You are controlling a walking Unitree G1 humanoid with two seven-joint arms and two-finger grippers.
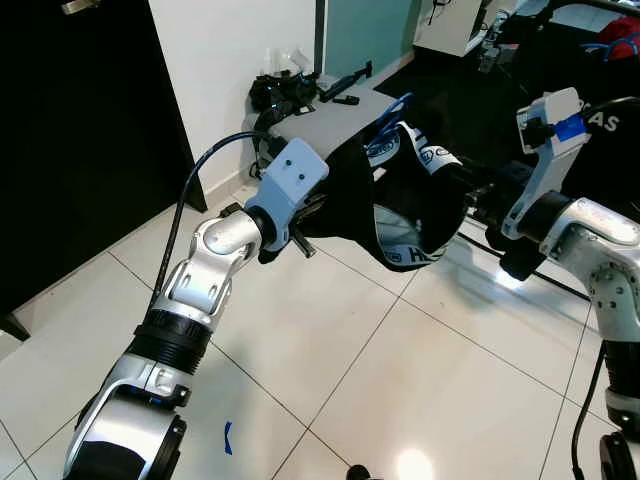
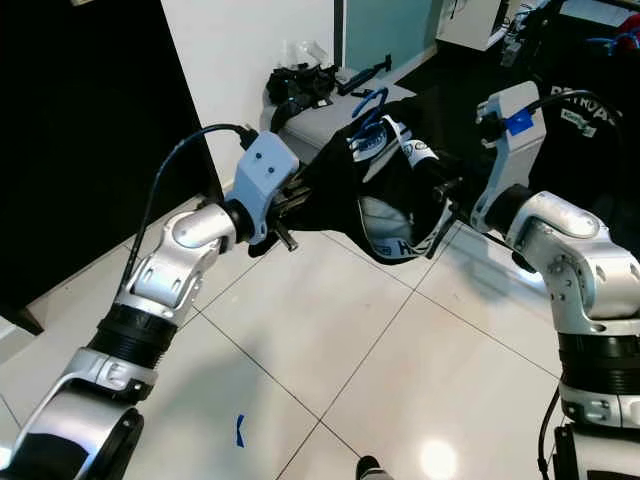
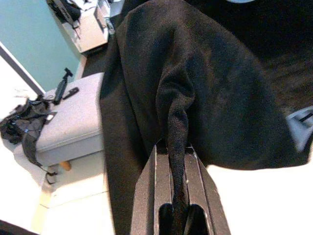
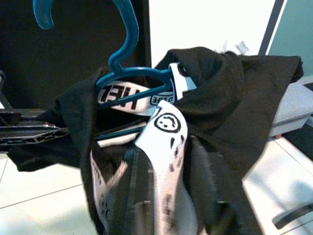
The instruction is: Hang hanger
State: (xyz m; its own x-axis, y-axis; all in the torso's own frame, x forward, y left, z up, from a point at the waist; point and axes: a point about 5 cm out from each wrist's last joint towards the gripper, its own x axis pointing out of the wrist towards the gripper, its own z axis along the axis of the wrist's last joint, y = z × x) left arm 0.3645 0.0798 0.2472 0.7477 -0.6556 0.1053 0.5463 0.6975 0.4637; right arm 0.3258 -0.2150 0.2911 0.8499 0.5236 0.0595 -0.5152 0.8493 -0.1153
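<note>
White floor tiles (image 1: 330, 350) and a grey padded bench (image 3: 68, 117) lay behind as I held a black garment with white printed bands (image 1: 400, 215), draped on a blue plastic hanger (image 4: 124, 54), in the air between both arms. My left end effector (image 3: 177, 161) was clamped on a fold of the fabric. My right end effector (image 2: 445, 205) was closed on the garment's other edge.

Two silver jointed arms with black ribbed collars. Pale blue-grey bracket with two screw holes above left end effector (image 1: 300, 232); black cable looping beside it. Blue tape on right bracket.
</note>
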